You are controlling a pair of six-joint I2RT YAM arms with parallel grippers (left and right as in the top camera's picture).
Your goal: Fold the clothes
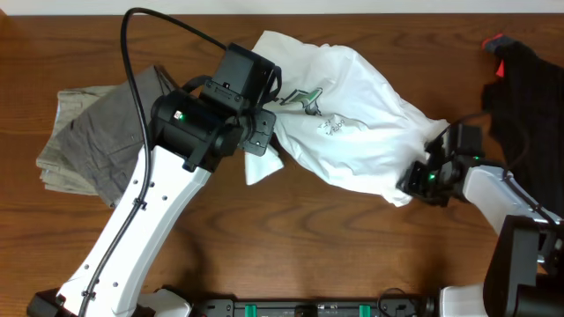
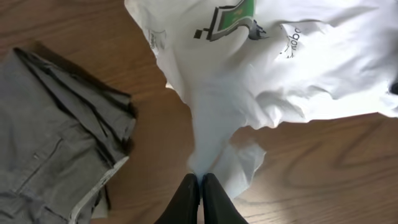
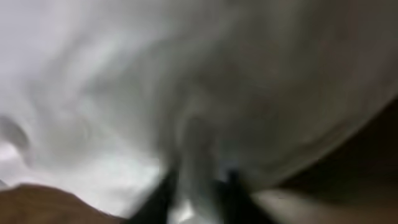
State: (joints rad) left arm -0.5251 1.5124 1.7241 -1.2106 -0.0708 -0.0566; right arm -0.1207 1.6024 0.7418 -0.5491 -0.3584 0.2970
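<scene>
The white T-shirt (image 1: 361, 132) lies crumpled in the middle of the table (image 1: 308, 251), drawn out into a long band rather than spread flat. In the overhead view its long axis runs on a diagonal. The upper-left end is near the far edge of the table, and the lower-right end is in front of the right arm. A green-and-dark printed design (image 2: 231, 18) faces up on the half nearer the left arm, so that side of the cloth is on show. Which end is the collar cannot be told from the bunched folds. The left gripper (image 2: 201, 182) has its two dark fingers pressed together with no gap. They pinch a narrow tail of the shirt's cloth, which fans out upward from the fingertips into the main body. The right gripper (image 3: 198, 186) is at the opposite, lower-right end. Its wrist view is badly blurred, but the fingers stand close together with a ridge of white cloth caught between them. Folded grey-khaki trousers (image 1: 92, 141) lie at the left of the table, just beside the left arm and apart from the shirt. A black garment (image 1: 529, 84) sits at the far right corner, near the right arm.
</scene>
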